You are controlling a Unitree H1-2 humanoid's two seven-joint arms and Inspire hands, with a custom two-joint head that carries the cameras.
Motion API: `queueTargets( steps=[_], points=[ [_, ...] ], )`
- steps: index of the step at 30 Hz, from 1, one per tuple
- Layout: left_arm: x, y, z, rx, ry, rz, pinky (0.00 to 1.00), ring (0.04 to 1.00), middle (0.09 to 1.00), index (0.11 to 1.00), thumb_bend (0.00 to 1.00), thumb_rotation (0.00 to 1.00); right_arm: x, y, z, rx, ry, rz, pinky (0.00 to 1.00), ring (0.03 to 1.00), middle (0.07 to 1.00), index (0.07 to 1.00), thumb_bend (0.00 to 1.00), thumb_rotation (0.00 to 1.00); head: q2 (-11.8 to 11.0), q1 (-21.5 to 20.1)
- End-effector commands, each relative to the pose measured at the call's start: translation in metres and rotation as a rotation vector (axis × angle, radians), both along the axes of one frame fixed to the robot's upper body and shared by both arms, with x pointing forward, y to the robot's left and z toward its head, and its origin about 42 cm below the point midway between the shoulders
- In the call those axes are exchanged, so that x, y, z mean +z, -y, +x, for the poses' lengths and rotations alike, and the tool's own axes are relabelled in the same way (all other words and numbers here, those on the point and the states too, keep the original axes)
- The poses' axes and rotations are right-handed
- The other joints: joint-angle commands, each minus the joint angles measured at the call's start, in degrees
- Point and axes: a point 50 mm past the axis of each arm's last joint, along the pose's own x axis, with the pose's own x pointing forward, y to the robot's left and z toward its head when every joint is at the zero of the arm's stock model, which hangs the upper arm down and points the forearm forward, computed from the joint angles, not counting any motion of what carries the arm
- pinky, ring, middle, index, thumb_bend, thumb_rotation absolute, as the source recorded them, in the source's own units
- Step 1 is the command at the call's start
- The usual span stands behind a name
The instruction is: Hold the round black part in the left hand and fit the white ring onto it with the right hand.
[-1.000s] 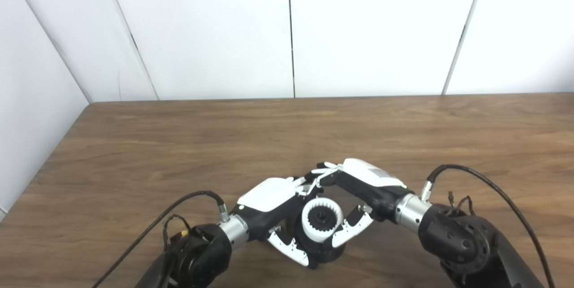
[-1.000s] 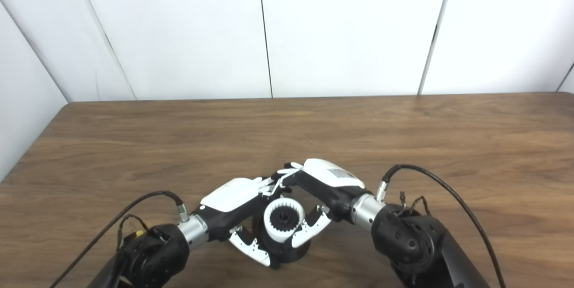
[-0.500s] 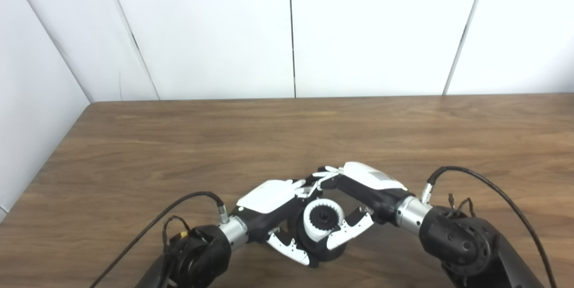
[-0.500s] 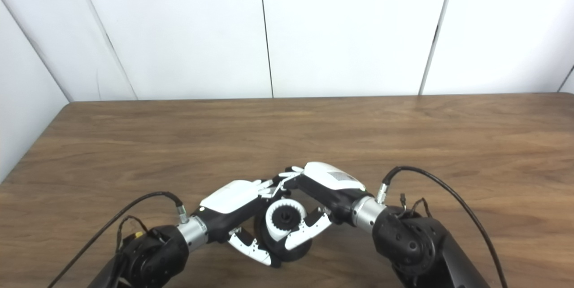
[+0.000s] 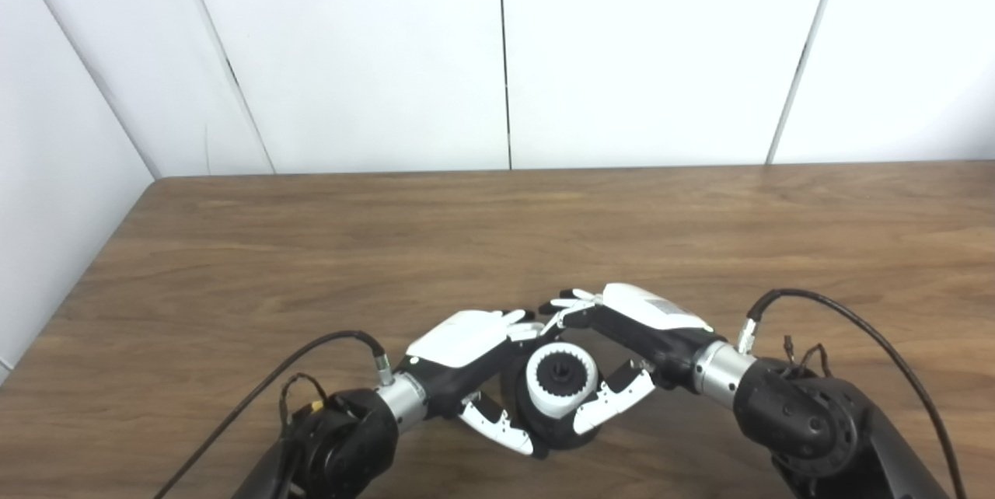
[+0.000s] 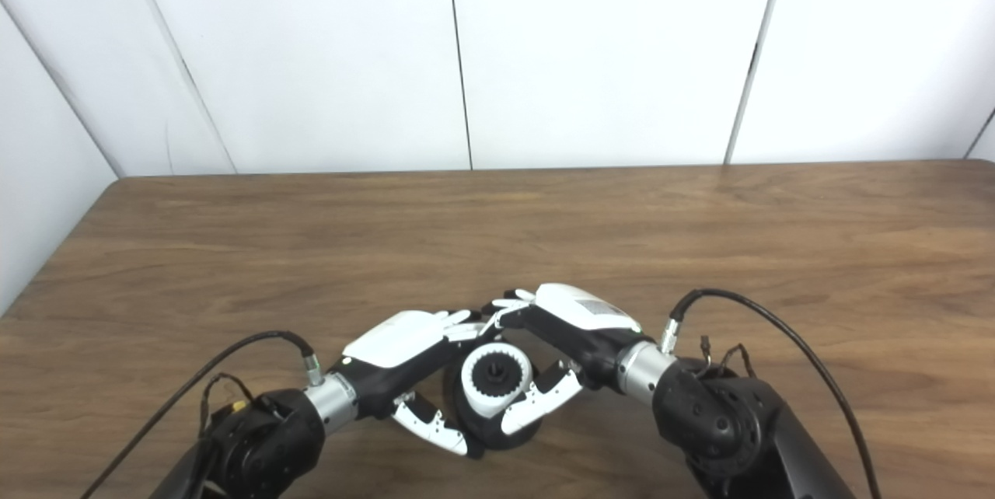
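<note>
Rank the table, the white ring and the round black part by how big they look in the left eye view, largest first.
1. table, by far the largest.
2. round black part: mostly hidden, but it shows wider than the ring all round.
3. white ring, sitting on that part between the left hand and right hand.

Counter [image 5: 497, 235] with a panelled wall [image 5: 497, 48] behind it. Near its front edge, the round part [image 5: 553, 434]; the toothed ring [image 5: 561, 384] sits on top of it. Left hand [image 5: 474, 351] lies left of the part, right hand [image 5: 633, 328] right of it, their fingers meeting behind the ring.
</note>
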Motion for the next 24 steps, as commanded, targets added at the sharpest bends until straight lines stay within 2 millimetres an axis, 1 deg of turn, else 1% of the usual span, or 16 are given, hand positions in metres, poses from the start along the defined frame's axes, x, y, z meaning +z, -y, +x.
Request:
queueTargets(
  steps=[1,7,12,16,20,23,24],
  points=[
    [0.016,-0.003,0.005,0.014,0.058,-0.002,0.98,1.000,0.944,0.881,0.91,0.43,0.016,-0.001,0.003,-0.005,0.059,0.030,1.00,0.998,0.934,0.843,0.94,0.41,0.0,0.1],
    [0.019,-0.008,0.006,0.042,0.045,-0.018,0.98,1.000,0.946,0.937,0.92,0.38,0.017,0.003,0.005,-0.021,0.083,0.064,0.99,1.000,0.993,0.879,0.96,0.42,0.0,0.2],
    [0.021,-0.014,0.008,0.062,0.049,-0.013,0.98,1.000,0.950,0.945,0.92,0.36,0.020,0.009,0.009,-0.050,0.089,0.071,0.99,1.000,1.000,0.902,0.97,0.44,0.0,0.2],
    [0.021,-0.020,0.010,0.081,0.050,-0.021,0.96,1.000,0.947,0.939,0.91,0.34,0.024,0.015,0.010,-0.081,0.086,0.085,1.00,1.000,1.000,0.901,0.97,0.42,0.0,0.2],
    [0.021,-0.027,0.011,0.114,0.039,-0.038,0.95,1.000,0.949,0.938,0.92,0.34,0.025,0.022,0.012,-0.107,0.089,0.087,0.98,1.000,1.000,0.904,0.98,0.43,-0.1,0.2],
    [0.021,-0.035,0.012,0.146,0.036,-0.050,0.94,1.000,0.952,0.937,0.93,0.37,0.024,0.027,0.014,-0.132,0.092,0.106,0.97,1.000,0.996,0.898,0.97,0.41,-0.2,0.1],
    [0.021,-0.038,0.012,0.159,0.033,-0.054,0.94,1.000,0.959,0.945,0.93,0.40,0.023,0.029,0.015,-0.141,0.092,0.113,0.96,1.000,0.993,0.896,0.97,0.41,-0.2,0.1]
  ],
)
